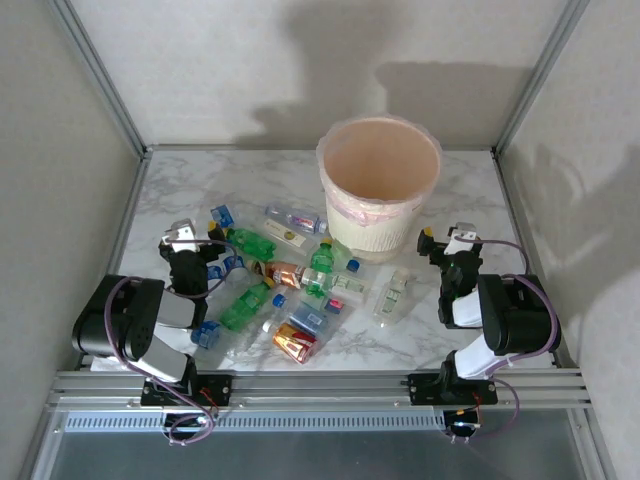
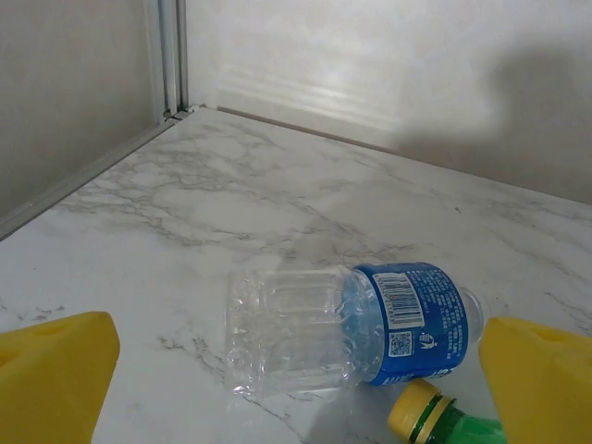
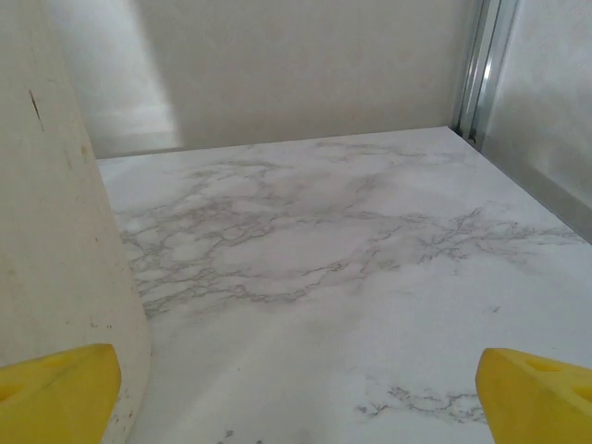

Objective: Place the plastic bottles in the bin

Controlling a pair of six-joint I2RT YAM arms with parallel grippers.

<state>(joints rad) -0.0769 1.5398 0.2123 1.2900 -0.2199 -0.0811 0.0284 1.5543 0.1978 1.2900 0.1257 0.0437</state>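
Observation:
The bin point(image 1: 380, 185), a tall peach-cream basket with a pinkish liner, stands at the back of the table. Several plastic bottles lie scattered before it: green ones point(image 1: 243, 306), copper-labelled ones point(image 1: 295, 343) and clear ones point(image 1: 392, 293). My left gripper point(image 1: 185, 232) hovers open at the left edge of the pile. In the left wrist view a clear bottle with a blue label point(image 2: 351, 324) lies on its side just ahead of the left gripper point(image 2: 296, 388), and a green bottle's yellow cap point(image 2: 421, 412) is beside it. My right gripper point(image 1: 458, 236) is open, right of the bin. Nothing sits in the right gripper point(image 3: 296, 407).
The marble table point(image 1: 180, 190) is walled by grey panels with metal corner posts point(image 1: 100, 75). The bin's wall point(image 3: 55, 231) stands close to the right gripper's left finger. Bare table lies to the right of the bin point(image 3: 370, 259).

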